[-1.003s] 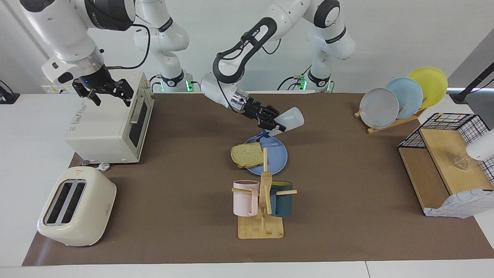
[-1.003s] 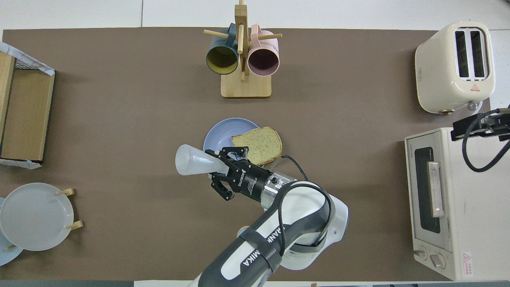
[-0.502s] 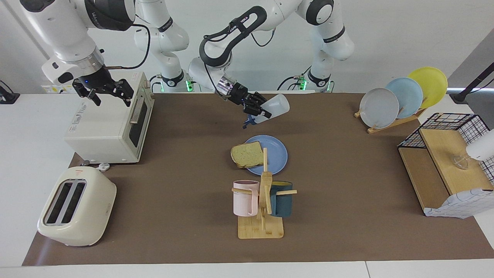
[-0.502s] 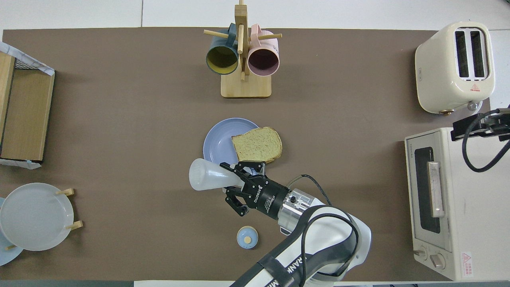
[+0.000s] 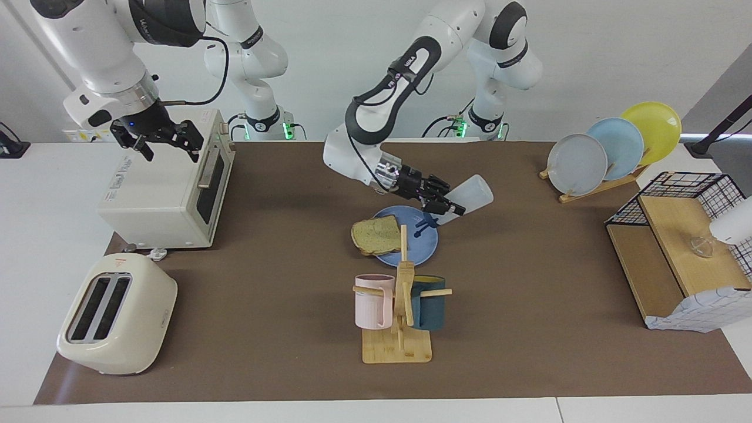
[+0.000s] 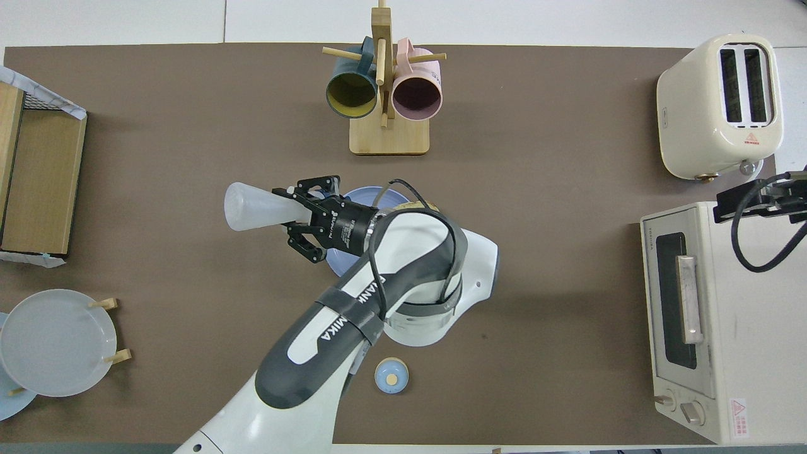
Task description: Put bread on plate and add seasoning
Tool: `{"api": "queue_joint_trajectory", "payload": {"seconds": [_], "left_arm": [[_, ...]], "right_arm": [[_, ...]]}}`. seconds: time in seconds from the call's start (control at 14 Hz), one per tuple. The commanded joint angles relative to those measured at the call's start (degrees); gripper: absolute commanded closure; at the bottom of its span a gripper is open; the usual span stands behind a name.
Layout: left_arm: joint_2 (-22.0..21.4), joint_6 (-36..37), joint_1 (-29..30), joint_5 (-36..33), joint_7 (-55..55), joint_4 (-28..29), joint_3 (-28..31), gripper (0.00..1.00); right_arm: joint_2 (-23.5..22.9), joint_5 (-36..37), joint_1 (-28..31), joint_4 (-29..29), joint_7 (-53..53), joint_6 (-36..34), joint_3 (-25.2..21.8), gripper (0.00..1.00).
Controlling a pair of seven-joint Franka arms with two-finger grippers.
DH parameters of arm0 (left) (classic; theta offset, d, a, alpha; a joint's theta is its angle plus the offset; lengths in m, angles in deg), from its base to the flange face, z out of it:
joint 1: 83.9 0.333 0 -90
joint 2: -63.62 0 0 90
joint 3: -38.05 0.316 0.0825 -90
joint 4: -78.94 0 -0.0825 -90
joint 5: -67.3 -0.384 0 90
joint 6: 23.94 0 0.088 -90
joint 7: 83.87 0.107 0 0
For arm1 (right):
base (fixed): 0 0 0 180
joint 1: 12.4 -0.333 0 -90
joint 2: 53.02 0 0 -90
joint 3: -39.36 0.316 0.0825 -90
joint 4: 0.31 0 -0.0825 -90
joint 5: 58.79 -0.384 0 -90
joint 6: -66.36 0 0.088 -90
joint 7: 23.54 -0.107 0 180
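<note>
The bread (image 5: 375, 235) lies on the blue plate (image 5: 420, 247), on its edge toward the right arm's end and partly overhanging. My left gripper (image 5: 442, 205) is shut on the neck of the seasoning bottle (image 5: 470, 191) and holds it tilted, dark cap down, over the plate's part toward the left arm's end. In the overhead view the left gripper (image 6: 296, 213) and bottle (image 6: 252, 213) show, and the arm hides most of the plate (image 6: 337, 266) and nearly all the bread. My right gripper (image 5: 167, 144) waits open above the toaster oven (image 5: 170, 188).
A mug rack (image 5: 399, 317) with pink and dark mugs stands farther from the robots than the plate. A toaster (image 5: 117, 314), a rack of plates (image 5: 611, 147) and a wire basket with a wooden shelf (image 5: 681, 247) stand at the table's ends. A small blue bell (image 6: 391, 375) sits near the robots.
The left gripper with the bottle drew back toward the robots, then came forward and down over the plate's part toward the left arm's end. The right arm has not moved.
</note>
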Motion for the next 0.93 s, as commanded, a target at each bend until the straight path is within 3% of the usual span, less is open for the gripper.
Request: {"api": "queue_joint_trajectory", "payload": {"seconds": [0.0, 0.22, 0.65, 0.86], "left_arm": [[0.75, -0.63, 0.94, -1.80, 0.25, -0.87, -0.44, 1.00], [0.66, 0.50, -0.99, -0.66, 0.25, -0.96, -0.61, 1.00], [-0.13, 4.81, -12.75, 5.22, 0.33, -1.13, -0.88, 1.00], [-0.22, 5.60, -14.18, 5.94, 0.25, -1.13, -0.70, 1.00]], "right_arm": [[0.15, -1.15, 0.40, -0.05, 1.77, 0.06, -0.10, 0.00], [0.15, -1.15, 0.40, -0.05, 1.77, 0.06, -0.10, 0.00], [0.15, -1.24, 0.40, -0.05, 1.77, 0.06, -0.10, 0.00], [0.15, -1.15, 0.40, -0.05, 1.77, 0.06, -0.10, 0.00]]}}
